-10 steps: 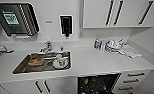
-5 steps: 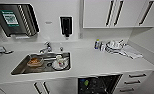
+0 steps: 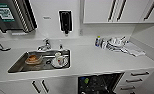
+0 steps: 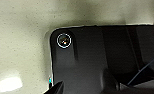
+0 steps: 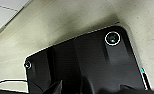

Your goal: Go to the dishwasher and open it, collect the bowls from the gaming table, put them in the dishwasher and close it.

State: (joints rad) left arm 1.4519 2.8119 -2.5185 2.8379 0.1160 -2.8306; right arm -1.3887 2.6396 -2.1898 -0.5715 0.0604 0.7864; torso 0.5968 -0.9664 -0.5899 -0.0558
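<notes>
The dishwasher [image 3: 99, 83] sits under the white counter [image 3: 93, 61], open, its dark cavity facing out toward the robot and its width running along the counter's front edge. Inside, racks show dimly, and a small lime-green shape [image 3: 86, 80], possibly one of the bowls, rests near the cavity's left side; the view is too soft to be sure. White drawers with dark bar handles [image 3: 135, 80] stand just beside the dishwasher on one side, white cabinet doors [image 3: 38, 86] on the other.

The head view alone gives the counter scene: a steel sink [image 3: 40, 61] holding a brownish bowl [image 3: 33, 59] and a white mug [image 3: 60, 60], a tap [image 3: 45, 45] behind it, a wall soap dispenser [image 3: 65, 21], and dishes on a cloth [image 3: 120, 45] near a small bottle [image 3: 98, 41].

The wrist views give speckled pale floor [image 4: 20, 50] beneath the robot's own dark plate. Whether either gripper is released or clenched cannot be told, nor where they lie relative to the dishwasher.
</notes>
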